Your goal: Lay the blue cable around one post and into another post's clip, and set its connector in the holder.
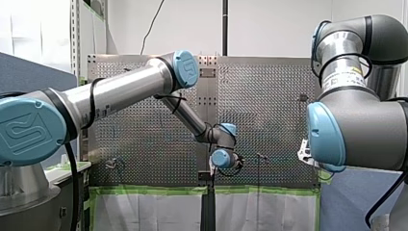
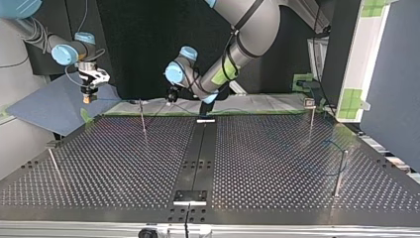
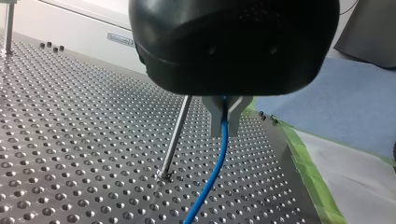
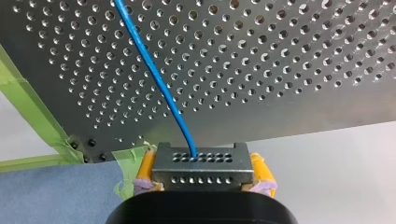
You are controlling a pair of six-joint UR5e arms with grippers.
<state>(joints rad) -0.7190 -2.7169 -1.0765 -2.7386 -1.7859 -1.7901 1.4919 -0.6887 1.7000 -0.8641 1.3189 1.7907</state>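
My left gripper [image 3: 224, 127] has its metal fingers shut on the thin blue cable [image 3: 212, 177], which hangs from them toward the perforated table [image 3: 70, 154], next to a slanted metal post [image 3: 175, 140]. My right gripper [image 4: 203, 181] is shut with its yellow pads on the grey perforated connector block [image 4: 201, 162]; the blue cable [image 4: 154, 74] leaves the block and runs out over the table's corner. In the top view my right gripper [image 2: 89, 95] hangs off the table's far left corner and my left gripper [image 2: 171, 97] sits near the far edge, with the cable [image 2: 130, 100] stretched between them.
Thin upright posts [image 2: 142, 119] [image 2: 53, 161] [image 2: 340, 173] [image 2: 311, 117] stand on the table. A dark centre strip [image 2: 200, 148] carries a small plate [image 2: 189, 196] near the front edge. Green tape [image 4: 28, 107] lines the table's edge, and a blue mat [image 3: 336, 102] lies beyond it.
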